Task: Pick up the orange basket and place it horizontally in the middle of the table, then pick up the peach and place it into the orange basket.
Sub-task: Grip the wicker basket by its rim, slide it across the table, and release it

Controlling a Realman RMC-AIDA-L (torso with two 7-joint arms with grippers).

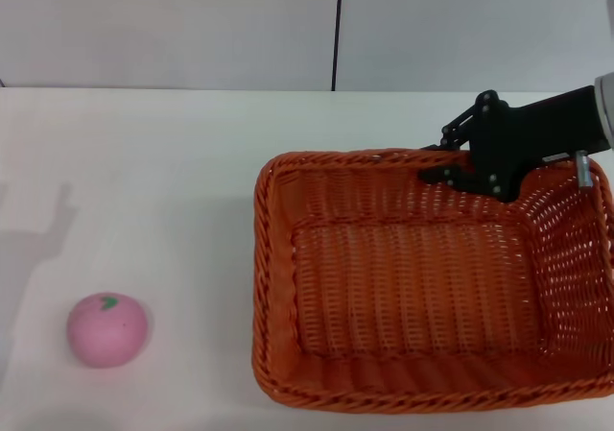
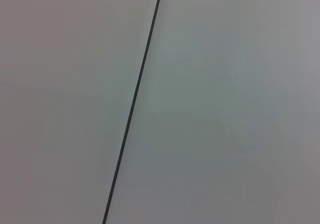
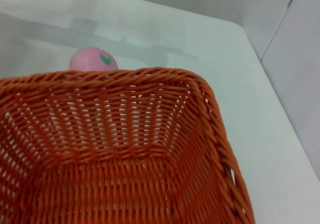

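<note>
While the white table (image 1: 163, 181) spreads wide before me under the pale grey wall (image 1: 173, 23), the orange basket (image 1: 413, 287) sits on its right part, upright, mouth open to the ceiling, its long side running across my view and its right end reaching the edge of the head view. From my right wrist the same basket fills the foreground, its braided rim (image 3: 150, 74) curving round an inside that holds nothing.

My right gripper (image 1: 451, 162) reaches in from the right and is at the basket's far rim, near the far right corner, with one finger down inside the wall and the linkage over the rim. Whether my jaws are clenched on the wicker there I cannot tell.

My left arm does not show in the head view; its wrist camera sees only wall and a dark seam (image 2: 135, 102).

Smallest, the peach (image 1: 107, 329) rests on the table's near left part, well apart from the basket, green leaf mark up.
</note>
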